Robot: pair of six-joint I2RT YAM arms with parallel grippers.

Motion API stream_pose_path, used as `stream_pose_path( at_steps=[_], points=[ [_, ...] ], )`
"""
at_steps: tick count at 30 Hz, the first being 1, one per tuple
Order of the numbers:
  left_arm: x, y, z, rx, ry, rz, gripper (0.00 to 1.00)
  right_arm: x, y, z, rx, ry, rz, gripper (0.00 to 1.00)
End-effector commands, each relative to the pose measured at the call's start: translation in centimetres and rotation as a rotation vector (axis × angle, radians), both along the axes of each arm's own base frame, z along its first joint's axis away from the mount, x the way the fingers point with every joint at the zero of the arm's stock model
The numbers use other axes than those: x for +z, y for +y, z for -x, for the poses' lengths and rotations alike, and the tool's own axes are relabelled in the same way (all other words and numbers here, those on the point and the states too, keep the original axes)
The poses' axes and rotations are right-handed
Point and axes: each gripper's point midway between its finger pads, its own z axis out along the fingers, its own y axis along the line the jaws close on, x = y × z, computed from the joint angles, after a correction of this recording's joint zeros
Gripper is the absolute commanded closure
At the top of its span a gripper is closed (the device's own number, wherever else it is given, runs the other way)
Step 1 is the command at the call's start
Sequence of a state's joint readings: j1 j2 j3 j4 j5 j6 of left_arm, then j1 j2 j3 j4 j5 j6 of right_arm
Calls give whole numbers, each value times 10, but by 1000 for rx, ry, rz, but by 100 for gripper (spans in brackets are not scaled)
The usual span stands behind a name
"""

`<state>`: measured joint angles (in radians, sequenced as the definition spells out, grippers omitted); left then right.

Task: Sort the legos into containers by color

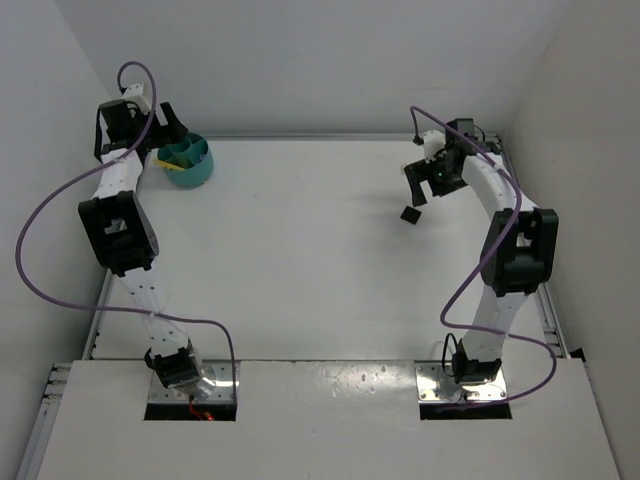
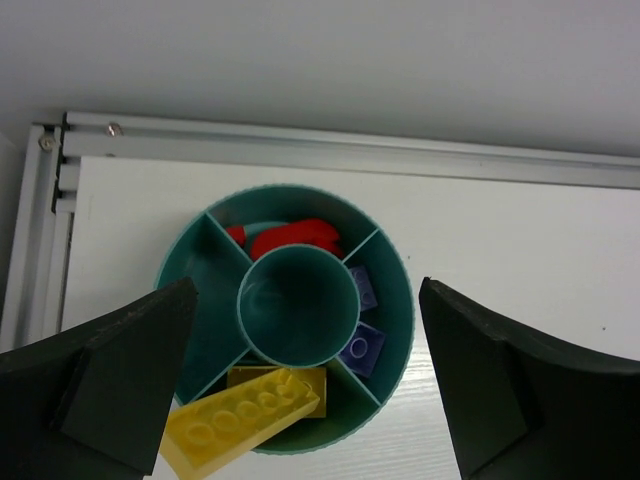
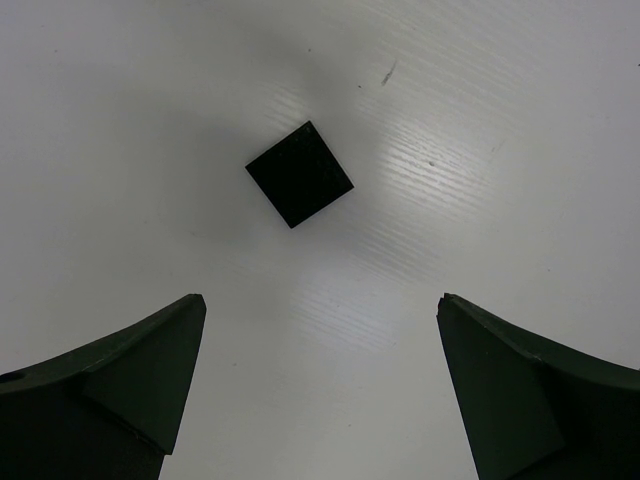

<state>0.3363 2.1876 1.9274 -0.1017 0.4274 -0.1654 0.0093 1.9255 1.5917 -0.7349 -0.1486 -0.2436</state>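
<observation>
Legos (image 1: 179, 157) show as a bit of yellow inside the bowl (image 1: 190, 170) in the view from the top. The teal bowl stands on the white table (image 1: 300, 270). The left gripper (image 1: 168, 128) hangs just over the far left side of the bowl. One black lego (image 1: 410, 214) lies on the table, well apart from the bowl and off to its right. The right gripper (image 1: 428, 185) hangs close over that black lego.

From the left wrist, the bowl (image 2: 408, 300) sits below the left gripper (image 2: 307, 285). Its two black fingers (image 2: 120, 390) are spread wide, one on each side of the bowl, and hold nothing. A round ring (image 2: 298, 310) stands in the middle of the bowl, and thin walls split the space around it into compartments. Red legos (image 2: 295, 238) lie in the compartment above the ring. Two purple legos (image 2: 362, 350) lie in the compartment right of the ring. A long yellow lego (image 2: 240, 420) lies tilted in the compartment below the ring, on top of a second yellow lego (image 2: 310, 385). Its left end pokes out over the bowl's rim, close to one finger. I cannot tell if they touch.

From the right wrist, the black lego (image 3: 300, 174) lies flat on the table. The right gripper (image 3: 322, 300) is spread wide and holds nothing. The lego lies just past its fingertips and touches neither one.
</observation>
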Motion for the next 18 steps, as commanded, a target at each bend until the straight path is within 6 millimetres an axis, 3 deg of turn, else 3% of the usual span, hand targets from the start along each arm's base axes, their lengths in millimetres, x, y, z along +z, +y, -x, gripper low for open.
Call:
stream_pose_path(
  at_steps=[1, 6, 9, 12, 18],
  points=[
    [4, 13, -2, 15, -9, -1, 0, 8, 2, -10, 15, -41, 3, 1],
    [-13, 12, 0, 10, 20, 66, 0, 4, 6, -6, 32, -25, 7, 1],
    [-15, 5, 1, -17, 20, 100, 0, 8, 4, -6, 28, -34, 16, 1],
    [-29, -7, 7, -55, 53, 152, 0, 4, 4, -4, 28, -25, 16, 1],
    [-32, -18, 19, -99, 66, 218, 0, 4, 8, -3, 37, -25, 16, 1]
  ],
)
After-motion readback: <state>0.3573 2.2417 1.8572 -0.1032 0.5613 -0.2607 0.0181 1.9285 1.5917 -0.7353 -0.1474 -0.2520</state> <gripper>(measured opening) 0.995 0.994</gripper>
